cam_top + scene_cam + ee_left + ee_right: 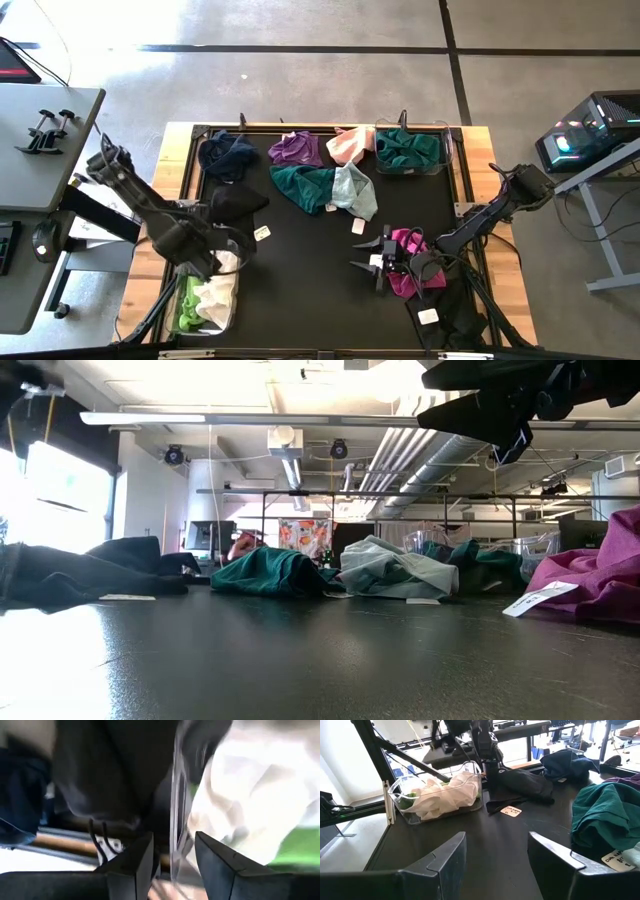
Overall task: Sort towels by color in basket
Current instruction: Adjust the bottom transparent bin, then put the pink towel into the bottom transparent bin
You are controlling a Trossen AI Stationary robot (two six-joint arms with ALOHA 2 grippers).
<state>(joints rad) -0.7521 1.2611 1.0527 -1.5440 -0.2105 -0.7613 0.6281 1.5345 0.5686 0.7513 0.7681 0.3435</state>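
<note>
Loose towels lie on the black table: navy (225, 155), purple (295, 150), pink (350, 145), teal (300, 185), mint (355, 190), black (238, 205), magenta (410, 265) and another black one (460, 320). A clear bin (238, 290) at the near left holds a white towel (215, 295) and a lime towel (185, 315). My left gripper (222, 262) is open over this bin's far end; its fingers stand on either side of the clear wall (175, 820). My right gripper (370, 255) is open and empty, raised just left of the magenta towel.
A second clear bin (447, 150) at the far right holds teal towels (410, 148). Small white paper tags (262, 232) lie on the mat. A metal rail (400, 493) runs along the far edge. Bare mat shows in the middle near part (310, 290).
</note>
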